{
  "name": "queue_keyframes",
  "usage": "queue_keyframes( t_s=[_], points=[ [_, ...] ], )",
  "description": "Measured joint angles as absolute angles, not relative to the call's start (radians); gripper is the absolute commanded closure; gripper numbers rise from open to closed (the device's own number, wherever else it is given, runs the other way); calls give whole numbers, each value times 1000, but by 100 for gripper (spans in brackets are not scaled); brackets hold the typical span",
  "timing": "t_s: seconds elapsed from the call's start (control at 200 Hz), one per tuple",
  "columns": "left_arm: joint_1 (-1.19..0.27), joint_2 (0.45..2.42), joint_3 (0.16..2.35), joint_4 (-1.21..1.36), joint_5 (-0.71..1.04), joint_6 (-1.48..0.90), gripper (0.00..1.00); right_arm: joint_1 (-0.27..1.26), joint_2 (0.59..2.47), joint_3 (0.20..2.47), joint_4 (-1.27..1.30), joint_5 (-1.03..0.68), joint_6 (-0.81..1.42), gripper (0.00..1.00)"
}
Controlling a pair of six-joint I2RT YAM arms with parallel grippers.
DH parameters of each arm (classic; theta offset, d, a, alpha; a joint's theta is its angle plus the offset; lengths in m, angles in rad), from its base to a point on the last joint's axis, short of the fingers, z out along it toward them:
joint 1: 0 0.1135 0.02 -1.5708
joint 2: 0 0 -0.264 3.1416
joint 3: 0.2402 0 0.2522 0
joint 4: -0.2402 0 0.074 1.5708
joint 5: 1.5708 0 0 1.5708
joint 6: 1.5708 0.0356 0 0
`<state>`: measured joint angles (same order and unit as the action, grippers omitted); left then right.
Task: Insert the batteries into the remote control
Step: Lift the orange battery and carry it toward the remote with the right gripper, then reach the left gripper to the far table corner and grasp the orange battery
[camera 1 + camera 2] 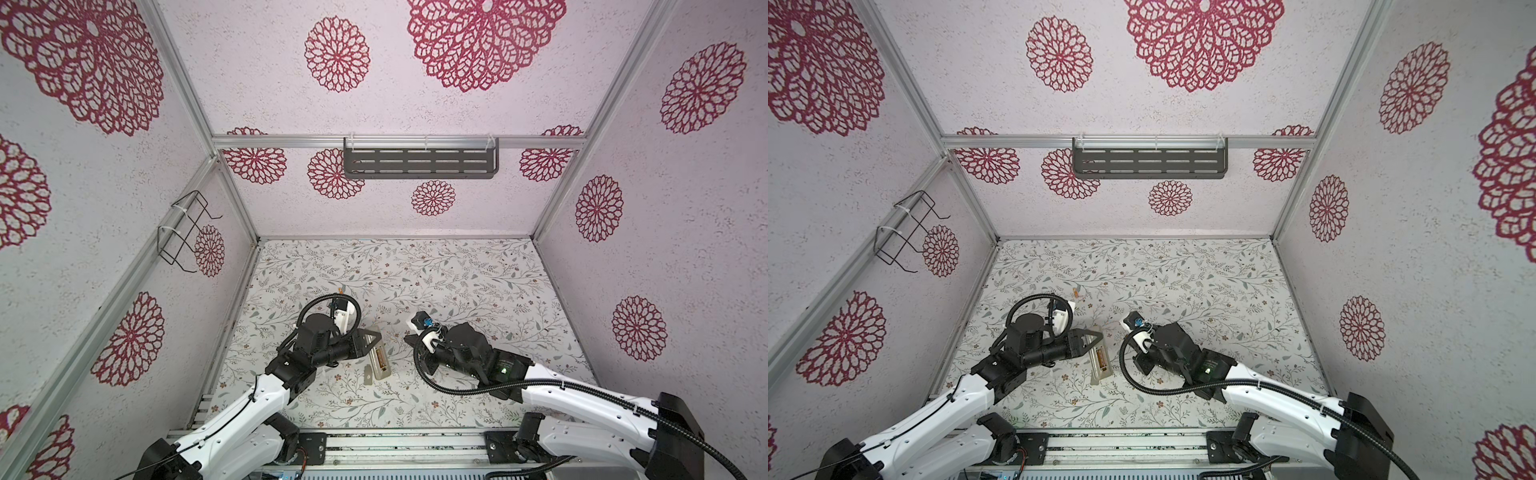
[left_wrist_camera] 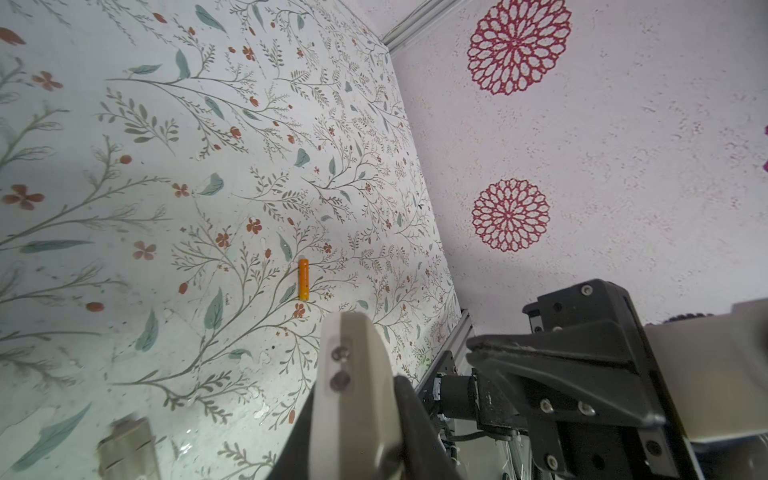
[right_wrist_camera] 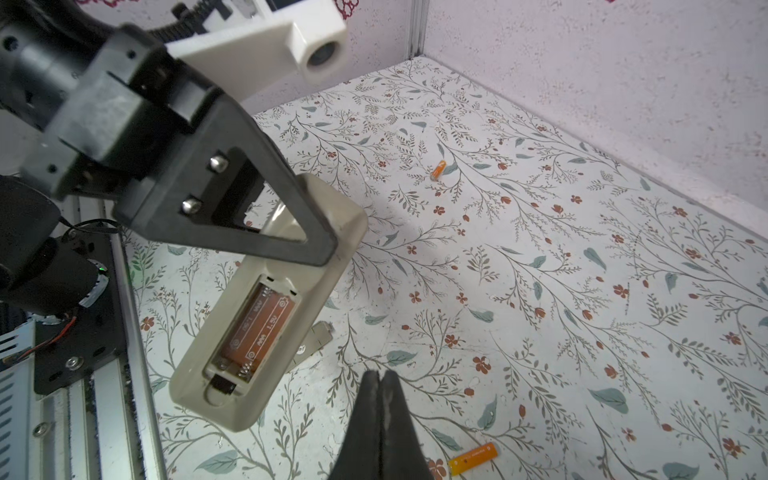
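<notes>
The remote control (image 1: pixel 381 363) is low in the centre of both top views, beige back up, its battery compartment open and empty with orange lining showing. One slim orange battery (image 1: pixel 340 289) lies flat on the worktop (image 1: pixel 457 291) above it. A second battery (image 3: pixel 473 457) lies flat, well apart.

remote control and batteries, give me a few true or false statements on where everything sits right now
1. The beige rectangular remote control has its battery compartment open and empty. True.
2. The right hand holds a slim orange battery. False: it is shut on nothing, and the nearer orange battery lies on the flowered table.
3. The left hand grips the remote control at the end away from the compartment. True.
4. The small beige cover piece is fitted on the remote control. False: it lies on the table by the remote control.
5. The two batteries lie touching. False: the other battery lies well apart.
</notes>
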<state>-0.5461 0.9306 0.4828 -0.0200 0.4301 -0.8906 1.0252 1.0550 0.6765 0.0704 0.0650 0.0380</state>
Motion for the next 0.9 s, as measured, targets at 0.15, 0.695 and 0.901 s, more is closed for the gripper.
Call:
queue_keyframes(
  t_s=[0.15,0.695,0.901],
  points=[
    [-485,921,483,-85,405,-883,100,1025,1071,677,86,88,48,87],
    [-394,1262,617,-35,378,-813,100,1023,1079,677,84,200,64,63],
    [-393,1511,703,6,358,-779,44,1003,1067,659,94,207,61,63]
  ],
)
